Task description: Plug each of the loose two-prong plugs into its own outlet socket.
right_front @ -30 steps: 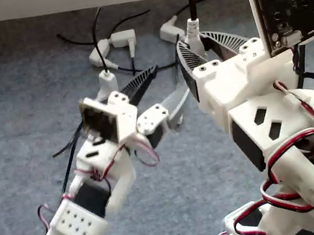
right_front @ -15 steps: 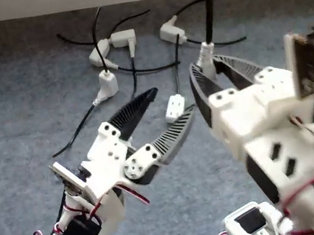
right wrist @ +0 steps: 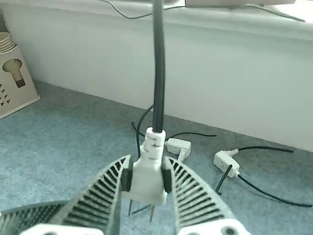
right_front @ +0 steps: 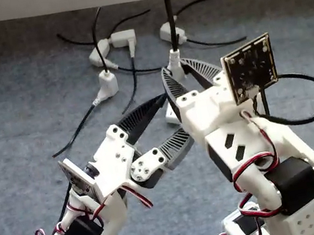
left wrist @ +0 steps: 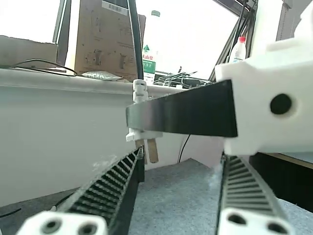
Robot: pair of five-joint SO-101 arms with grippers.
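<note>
Grey carpet [right_front: 18,123] covers the table under both arms. The right gripper [right wrist: 146,165] is raised above it, its ribbed black jaws pinching a white two-prong plug [right wrist: 146,182] by the sides. The plug hangs upright with its two prongs pointing down and bare, well clear of the carpet. Its black cable [right wrist: 157,73] rises straight up from its top.

The left gripper [left wrist: 183,162] sits just beside the right one and a little lower, its jaws spread wide and holding nothing. From the left wrist the held plug shows beyond one black finger of the right gripper.

Four more white cord ends [right_front: 107,85] lie on the carpet beyond the arms, near one another, with thin black cords trailing among them. Whether each is a plug or a socket cannot be told.
</note>
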